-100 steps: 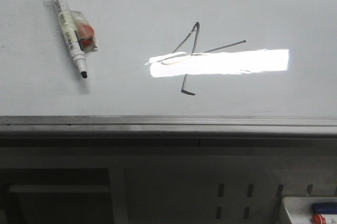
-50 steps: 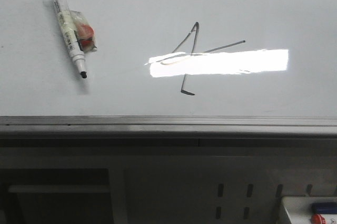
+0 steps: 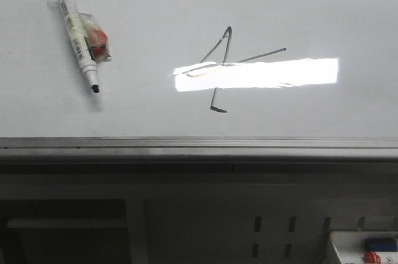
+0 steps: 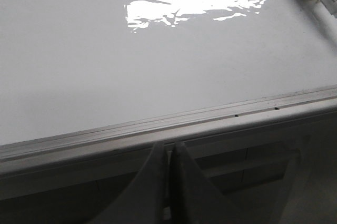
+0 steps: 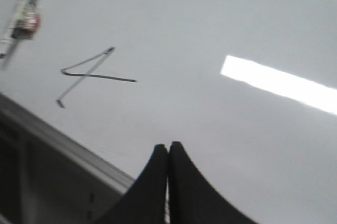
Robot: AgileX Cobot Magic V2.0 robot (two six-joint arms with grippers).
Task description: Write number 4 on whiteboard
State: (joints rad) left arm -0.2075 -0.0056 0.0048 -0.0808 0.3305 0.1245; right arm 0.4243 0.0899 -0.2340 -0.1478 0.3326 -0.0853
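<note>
Looking down at the large glossy pale grey-white whiteboard (image 3: pixel 186 3) with its grey metal edge rail, I see the thin dark hand-drawn number 4 (image 3: pixel 227 65) already on it, mid-board, its long crossbar running into the bright rectangular light glare (image 3: pixel 256 74) and its small hook at the foot pointing sideways along the rail. My right hand (image 5: pixel 168 153) is pinched closed on nothing, fingertips together, hovering over bare board; in the right wrist view the digit (image 5: pixel 87 74) sits well apart from it, off toward the edge rail and the marker side. My left hand (image 4: pixel 169 150) is also closed and empty, parked off the board just beyond the rail (image 4: pixel 158 124).

The white marker pen with black cap end and uncapped black tip (image 3: pixel 76 31) lies flat on the board's far left, beside a small clear wrapper with an orange-red thing inside (image 3: pixel 96 40). Its long axis runs roughly away from the rail, tip nearer the rail. Judgement: writing looks done; if the pen needs handling, my left arm's side is nearer.
</note>
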